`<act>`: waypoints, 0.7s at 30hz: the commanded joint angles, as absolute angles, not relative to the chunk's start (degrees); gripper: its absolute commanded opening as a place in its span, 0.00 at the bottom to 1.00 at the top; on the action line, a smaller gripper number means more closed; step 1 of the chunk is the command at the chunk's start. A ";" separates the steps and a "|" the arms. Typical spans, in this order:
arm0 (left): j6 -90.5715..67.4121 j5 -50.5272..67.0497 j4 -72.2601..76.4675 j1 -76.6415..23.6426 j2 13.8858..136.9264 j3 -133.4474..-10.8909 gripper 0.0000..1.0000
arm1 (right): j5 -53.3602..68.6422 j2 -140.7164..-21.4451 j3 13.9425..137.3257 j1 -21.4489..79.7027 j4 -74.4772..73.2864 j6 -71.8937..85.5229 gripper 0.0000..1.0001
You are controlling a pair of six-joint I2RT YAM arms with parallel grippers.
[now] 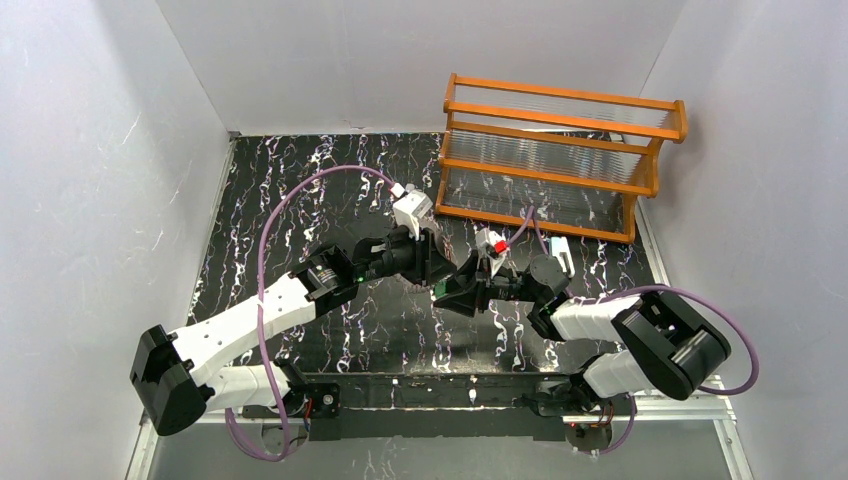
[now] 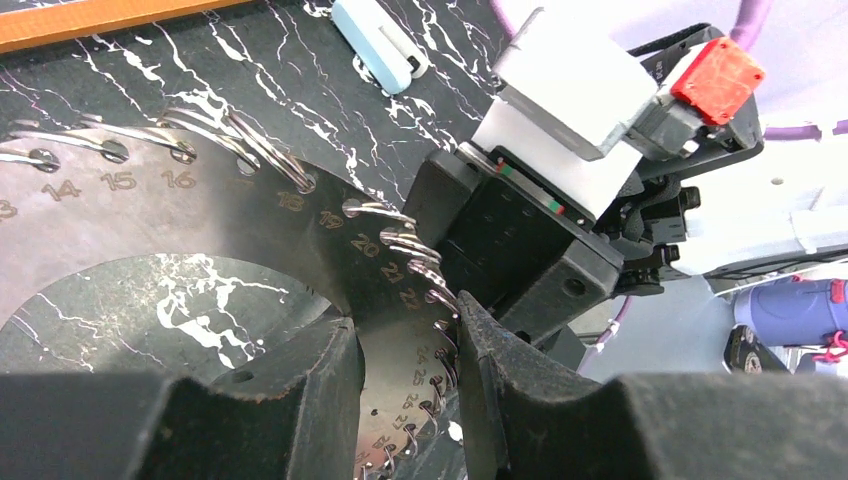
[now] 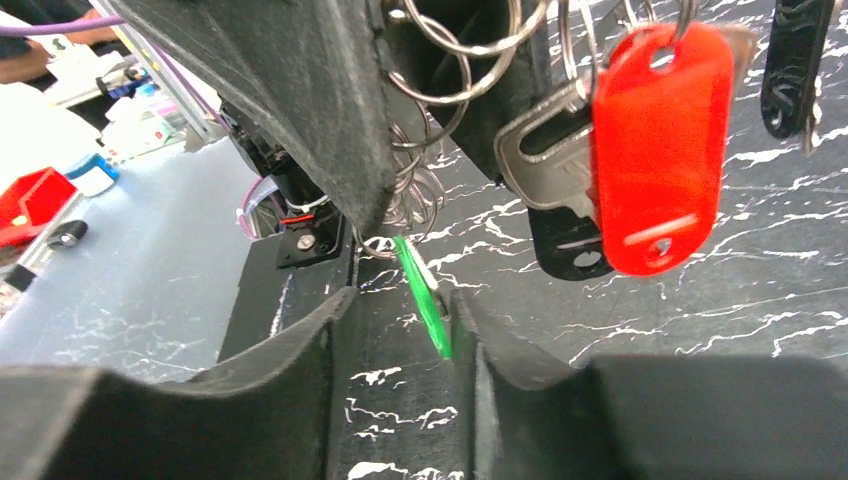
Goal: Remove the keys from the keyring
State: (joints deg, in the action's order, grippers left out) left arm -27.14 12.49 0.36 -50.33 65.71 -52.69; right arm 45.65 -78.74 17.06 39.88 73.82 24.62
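Observation:
The keyring (image 2: 200, 230) is a flat grey disc with numbered holes and wire rings along its rim. My left gripper (image 2: 405, 320) is shut on its band, one finger in the centre hole and the other on the rim. Both grippers meet at the table's middle, left gripper (image 1: 438, 270) against right gripper (image 1: 482, 288). From the split rings (image 3: 440, 60) hang a green key (image 3: 425, 295), a red key (image 3: 655, 150) and a dark key (image 3: 570, 250). My right gripper (image 3: 400, 300) stands open around the green key, which rests against the right finger; a gap remains on the left.
An orange wooden rack (image 1: 560, 150) stands at the back right of the black marbled table (image 1: 300, 190). A pale white-blue clip (image 2: 375, 45) lies on the table beyond the keyring. A second black tag (image 3: 795, 60) hangs at the top right of the right wrist view.

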 commanded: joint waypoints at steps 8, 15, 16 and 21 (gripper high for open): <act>-31.03 4.40 4.65 -50.01 63.70 -49.94 0.00 | 43.90 -73.28 16.59 40.08 68.67 21.72 0.01; -33.33 0.85 8.21 -49.66 61.38 -45.11 0.05 | 40.65 -64.42 19.00 40.06 48.00 15.09 0.01; -33.58 0.80 8.83 -49.58 60.97 -44.44 0.09 | 40.20 -63.63 19.58 40.07 45.69 14.55 0.01; -33.66 -0.99 10.92 -49.19 59.10 -42.17 0.26 | 39.49 -60.85 25.70 40.07 28.41 9.80 0.01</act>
State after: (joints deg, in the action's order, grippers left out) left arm -33.69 2.33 6.52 -49.93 62.28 -43.16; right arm 40.91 -63.13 19.14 39.88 43.11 15.40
